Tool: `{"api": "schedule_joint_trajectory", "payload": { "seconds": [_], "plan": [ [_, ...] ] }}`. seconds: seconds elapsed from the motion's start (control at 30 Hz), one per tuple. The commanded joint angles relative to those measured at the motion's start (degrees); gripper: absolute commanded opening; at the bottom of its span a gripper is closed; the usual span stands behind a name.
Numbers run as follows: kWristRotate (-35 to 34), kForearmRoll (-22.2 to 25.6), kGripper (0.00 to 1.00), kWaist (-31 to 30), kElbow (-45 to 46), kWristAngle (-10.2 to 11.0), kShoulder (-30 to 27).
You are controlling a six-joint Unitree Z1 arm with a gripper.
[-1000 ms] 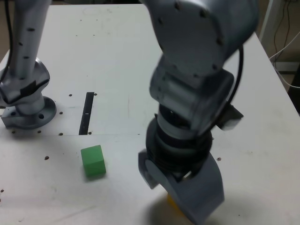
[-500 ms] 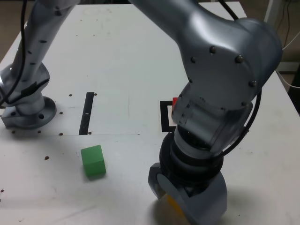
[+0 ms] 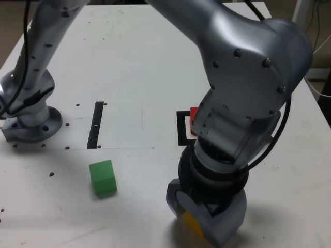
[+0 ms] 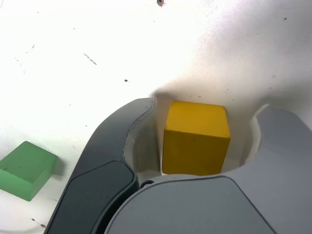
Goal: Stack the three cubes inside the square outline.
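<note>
The pincer (image 4: 204, 122) is low over the white tabletop (image 3: 129, 62), at about 5 o'clock in the exterior view, with the yellow cube (image 4: 196, 137) sitting between its 2 jaws. In the wrist view 1 jaw lies against or just beside one face of the cube, while a pale gap shows between the other jaw and the opposite face, so the pincer brackets the cube but whether it is clenched on it I cannot tell. In the exterior view only a sliver of the yellow cube (image 3: 190, 223) shows under the grey wrist.

The green cube (image 3: 102, 177) rests on the tabletop at about 8 o'clock in the exterior view, well apart from the pincer, untouched; the wrist view catches it (image 4: 25, 169) too.

The red cube (image 3: 193, 115) peeks out from behind the arm near 3 o'clock of the picture's centre, just at the black square outline (image 3: 182, 129), of which only 1 side and its corners are visible; whether the cube sits fully inside it is hidden by the arm.

A narrow black strip (image 3: 96, 124) lies at about 9 o'clock, beside the arm's round base (image 3: 31, 124).
</note>
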Motion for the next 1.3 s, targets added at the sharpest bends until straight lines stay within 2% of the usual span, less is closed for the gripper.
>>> {"api": "schedule_joint_trajectory", "payload": {
  "seconds": [0.0, 0.47, 0.77, 0.97, 1.27],
  "plan": [
    [-0.07, -0.02, 0.22, 0.15, -0.21, 0.03, 0.14],
    [0.01, 0.61, 0.22, 0.15, -0.62, 0.07, -1.06],
    [-1.15, 4.76, 0.23, 1.1, -0.68, 0.35, -5.29],
    [-2.13, 6.79, 0.23, 5.12, -0.21, 0.58, -8.77],
    [-2.24, 8.72, 0.23, 14.24, 3.35, 1.52, -14.48]
  ]
}}
